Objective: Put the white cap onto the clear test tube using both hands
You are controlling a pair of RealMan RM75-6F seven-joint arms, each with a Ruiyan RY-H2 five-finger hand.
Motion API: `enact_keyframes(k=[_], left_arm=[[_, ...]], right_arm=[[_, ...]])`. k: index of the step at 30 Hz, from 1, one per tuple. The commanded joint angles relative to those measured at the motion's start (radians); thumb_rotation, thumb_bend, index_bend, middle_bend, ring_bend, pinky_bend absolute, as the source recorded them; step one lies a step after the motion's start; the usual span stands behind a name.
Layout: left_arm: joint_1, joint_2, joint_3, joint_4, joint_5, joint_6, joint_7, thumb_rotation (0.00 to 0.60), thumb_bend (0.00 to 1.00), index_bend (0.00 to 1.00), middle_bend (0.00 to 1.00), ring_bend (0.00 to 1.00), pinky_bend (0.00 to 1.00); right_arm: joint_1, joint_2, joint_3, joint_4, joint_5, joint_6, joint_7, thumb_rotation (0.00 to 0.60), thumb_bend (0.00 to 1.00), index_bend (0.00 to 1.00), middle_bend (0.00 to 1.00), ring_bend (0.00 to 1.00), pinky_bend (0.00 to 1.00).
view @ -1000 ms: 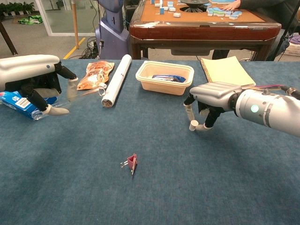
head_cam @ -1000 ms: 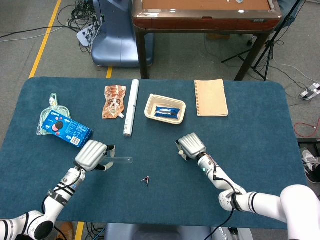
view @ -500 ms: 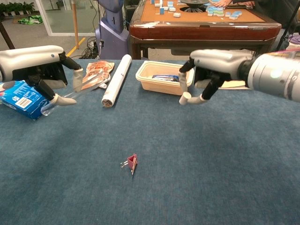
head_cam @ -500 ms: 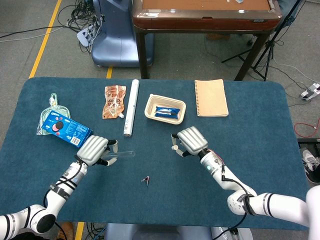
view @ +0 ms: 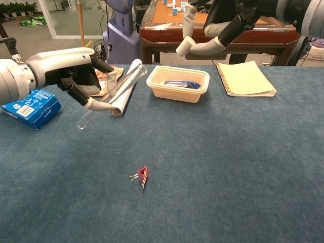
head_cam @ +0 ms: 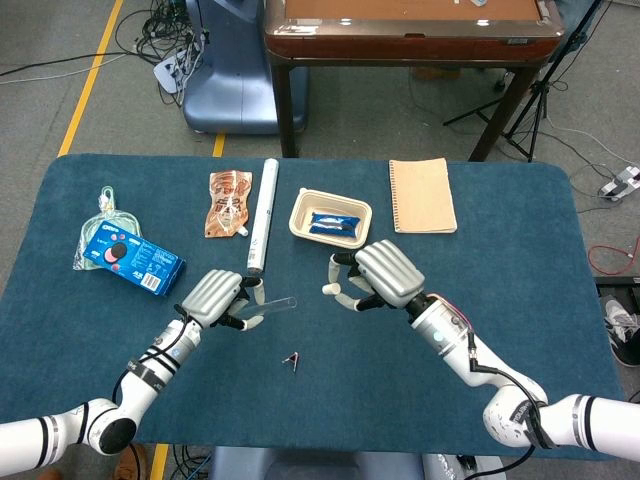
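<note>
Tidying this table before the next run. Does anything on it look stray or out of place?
One thing: a small red binder clip lies alone on the bare blue cloth near the front edge, far from the items lined up along the back. Nothing looks spilled or broken.

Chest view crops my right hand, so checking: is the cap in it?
Observer: Yes. Head view shows the whole right hand, with the white cap pinched at its fingertips.
Operator: Is the cap at the tube mouth?
Observer: No, they are apart. From above, bare table shows between the cap and the open end of the tube.
Operator: Which way does the tube point?
Observer: From above, its open end sticks out of the left hand toward the right hand, roughly in line with the cap.
</note>
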Motion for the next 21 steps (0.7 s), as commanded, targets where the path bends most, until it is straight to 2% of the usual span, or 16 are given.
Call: enact_keyframes(k=[1,21], left_arm=[[-0.01,-0.013,-0.006,0.006,-0.01,-0.001,0.002,0.6,0.22,0.63,1.0,1.0,1.0],[-0.032,-0.036,-0.017,0.008,-0.039,0.01,0.015,0.6,0.22,0.63,1.0,1.0,1.0]], right_arm=[[0.002,0.01,-0.001,-0.013,-0.012,-0.007,0.022,0.6,0.41,0.68,1.0,1.0,1.0],[0.032,-0.006,-0.015,-0.005,-0.001,-0.021,0.021,0.6,0.41,0.68,1.0,1.0,1.0]])
